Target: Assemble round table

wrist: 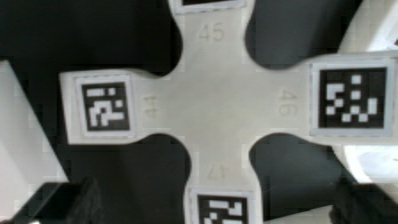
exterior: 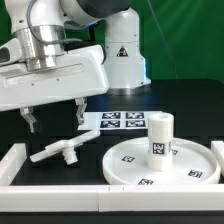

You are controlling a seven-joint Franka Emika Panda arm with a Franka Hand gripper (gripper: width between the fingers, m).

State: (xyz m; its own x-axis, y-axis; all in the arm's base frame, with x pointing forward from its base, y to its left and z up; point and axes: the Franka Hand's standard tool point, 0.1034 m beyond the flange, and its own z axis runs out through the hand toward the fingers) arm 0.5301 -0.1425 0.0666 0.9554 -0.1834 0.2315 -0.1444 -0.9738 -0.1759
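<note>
Above the worktop point(exterior: 190, 118), your gripper point(exterior: 55, 118) hangs with its jaws spread wide and nothing between them. In the wrist view both dark fingertips point(wrist: 50, 203) sit far apart at the picture's edges. Directly beneath lies the cross-shaped base point(exterior: 62, 151), tilted on its central stub. The wrist camera looks straight down on its hub, and one arm of the cross runs between the two fingertips.

The step in hand looks like picking up that base, so come straight down without drifting sideways. Keep the arm of the cross centred between the fingers, so both pads meet its flat sides together. Close near the hub rather than out at the tip, where the part would probably pivot as it lifts. Check that neither finger lands on a neighbouring arm or on one of the square tags before you squeeze.

On the exterior view's left, the white border wall point(exterior: 18, 160) stands near the base, so lift clear before moving sideways. Toward the exterior view's right lies the round disc point(exterior: 128, 166), close beside the base, with the leg point(exterior: 160, 135) upright near its middle. Whether the leg is fully seated cannot be told from these views. Behind both, the marker board point(exterior: 120, 120) lies flat, so leave it alone.
</note>
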